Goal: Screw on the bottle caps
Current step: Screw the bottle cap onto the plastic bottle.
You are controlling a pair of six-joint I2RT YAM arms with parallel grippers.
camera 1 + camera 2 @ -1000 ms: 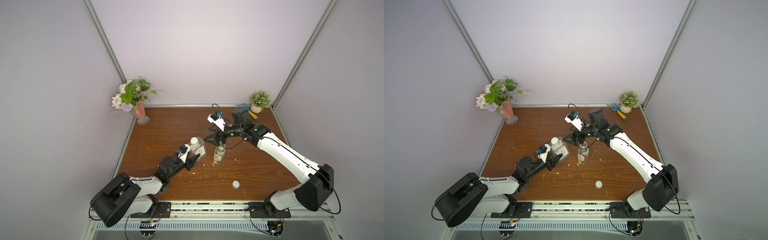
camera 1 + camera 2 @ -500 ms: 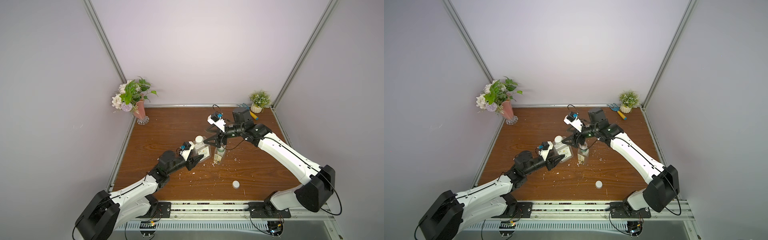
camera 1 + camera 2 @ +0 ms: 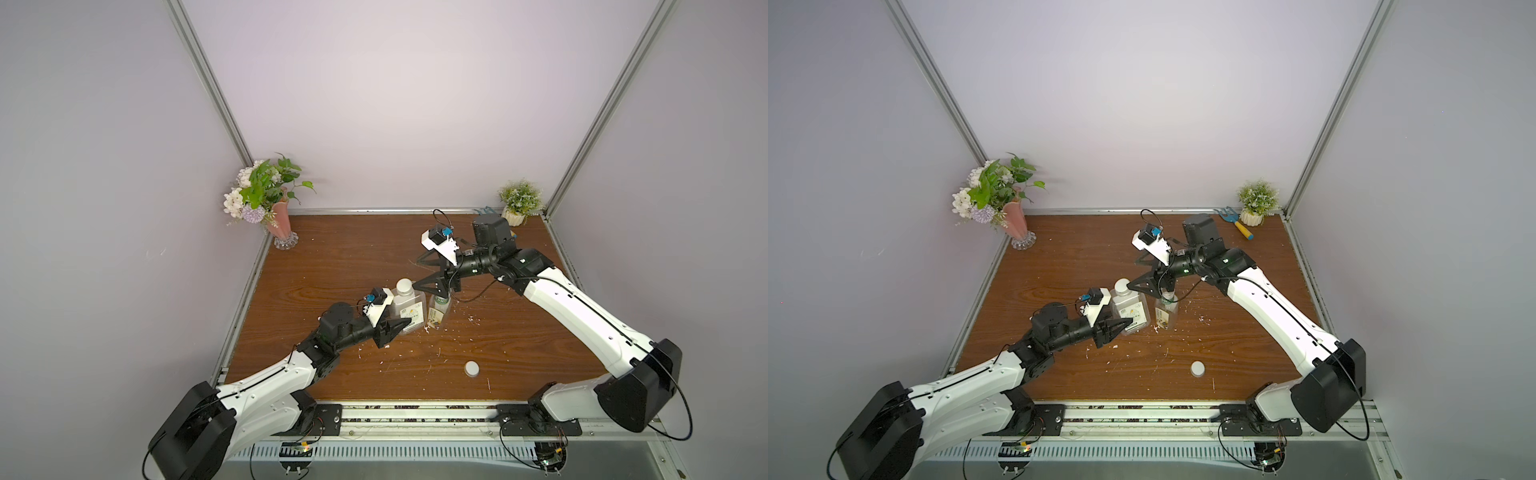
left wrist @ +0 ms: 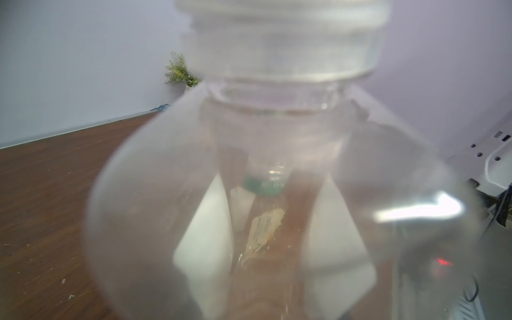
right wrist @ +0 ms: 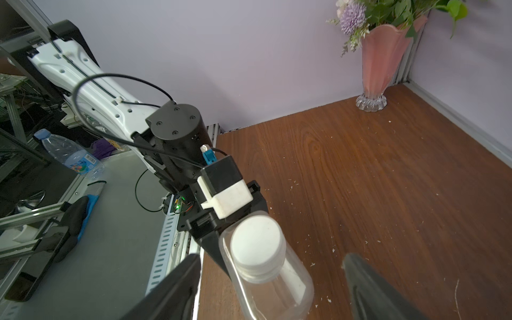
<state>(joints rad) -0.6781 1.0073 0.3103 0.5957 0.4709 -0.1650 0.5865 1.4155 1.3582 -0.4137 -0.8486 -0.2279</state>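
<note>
Clear thin plastic: squarish bottle [image 3: 409, 311], white label, mid-table, pinched low on its body by the left gripper [image 3: 399, 328]. Whether its base rests on the wood, cannot tell. Smooth matte white cap [image 5: 257, 243] sits on its neck. Right gripper [image 5: 271, 257] fingers [image 5: 177, 282] are spread wide either side of that cap, touching nothing.

Round bottle [image 3: 439, 311], slimmer, green-white-yellow label, stands just right of the squarish one, mouth hidden under the right gripper. Second cap [image 3: 472, 368], a flat white disc, lies loose near right, well apart. Table [image 3: 332, 257] is glossy wood grain, littered with white flecks [image 3: 469, 320].

Risks, as judged:
- Slick walls may spin in the left grip once the cap is twisted.
- An off-centre pinch could cock the cap and cross-thread it.
- A low right wrist could topple the light round bottle.
</note>
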